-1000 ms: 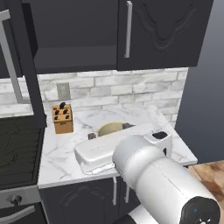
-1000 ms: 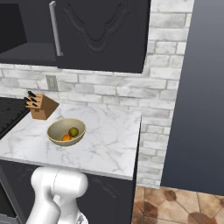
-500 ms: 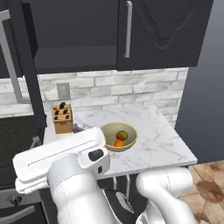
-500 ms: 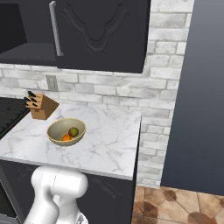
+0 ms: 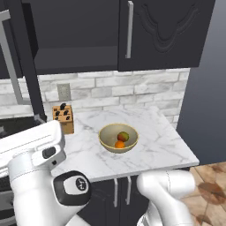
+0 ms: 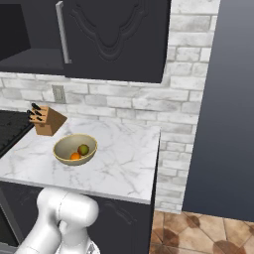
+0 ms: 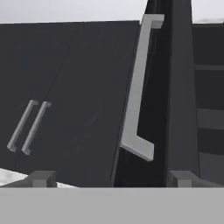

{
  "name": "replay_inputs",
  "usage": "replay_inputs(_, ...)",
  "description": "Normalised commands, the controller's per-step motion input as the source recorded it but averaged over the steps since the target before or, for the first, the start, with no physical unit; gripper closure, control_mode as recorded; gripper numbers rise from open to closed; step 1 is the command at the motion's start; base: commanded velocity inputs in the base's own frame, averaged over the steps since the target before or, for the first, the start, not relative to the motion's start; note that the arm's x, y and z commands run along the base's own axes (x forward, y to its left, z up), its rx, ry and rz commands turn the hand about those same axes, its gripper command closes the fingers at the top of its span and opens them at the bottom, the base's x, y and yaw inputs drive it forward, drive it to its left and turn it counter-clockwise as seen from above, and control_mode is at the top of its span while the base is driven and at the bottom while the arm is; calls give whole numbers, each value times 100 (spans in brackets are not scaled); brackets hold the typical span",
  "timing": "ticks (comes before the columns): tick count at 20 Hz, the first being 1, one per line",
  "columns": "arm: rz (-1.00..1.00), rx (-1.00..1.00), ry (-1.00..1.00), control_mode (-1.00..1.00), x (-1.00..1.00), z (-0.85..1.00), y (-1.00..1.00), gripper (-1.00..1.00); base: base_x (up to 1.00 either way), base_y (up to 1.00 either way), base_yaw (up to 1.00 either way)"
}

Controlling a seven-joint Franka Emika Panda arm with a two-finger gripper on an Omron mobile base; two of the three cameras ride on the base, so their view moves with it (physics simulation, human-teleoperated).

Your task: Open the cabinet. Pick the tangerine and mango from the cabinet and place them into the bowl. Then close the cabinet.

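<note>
The cabinet (image 5: 167,31) hangs above the counter; its right door is closed, with its bar handle (image 5: 129,28) upright. The left door (image 5: 24,57) stands swung out, and the dark shelf space (image 6: 25,34) behind it is bare. On the counter, the tan bowl (image 5: 106,142) (image 6: 59,153) holds the tangerine (image 5: 119,144) (image 6: 75,156) and the mango (image 5: 123,136) (image 6: 83,149). In the hand view my gripper (image 7: 113,179) is open, its fingertips (image 7: 41,178) spread below the open door's long silver handle (image 7: 138,87), a little short of it and touching nothing.
A wooden knife block (image 5: 64,118) (image 6: 47,120) stands left of the bowl, by the brick wall. A black stove (image 6: 10,129) adjoins the counter's left end. A tall dark panel (image 6: 223,99) bounds the right. Upper doors with short handles (image 7: 26,127) lie left of the door in the hand view.
My arm has swung left across the left base view, uncovering the bowl with both fruits in it. The gripper stayed open. The bowl and the cabinet doors have not moved.
</note>
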Motion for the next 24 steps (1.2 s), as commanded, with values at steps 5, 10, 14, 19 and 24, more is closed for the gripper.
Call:
replay_inputs(5,-18,-2,-5,-100,55,-6,43,-100,0,0,0)
replay_inputs(10,-44,0,-12,-100,23,-3,4,-100,0,0,0)
replay_inputs(14,-54,3,-23,-100,0,-1,-48,-100,0,0,0)
replay_inputs(19,-56,11,-23,-100,16,-14,-94,-100,0,0,0)
replay_inputs(24,-51,17,-12,-100,84,-16,-97,-100,0,0,0)
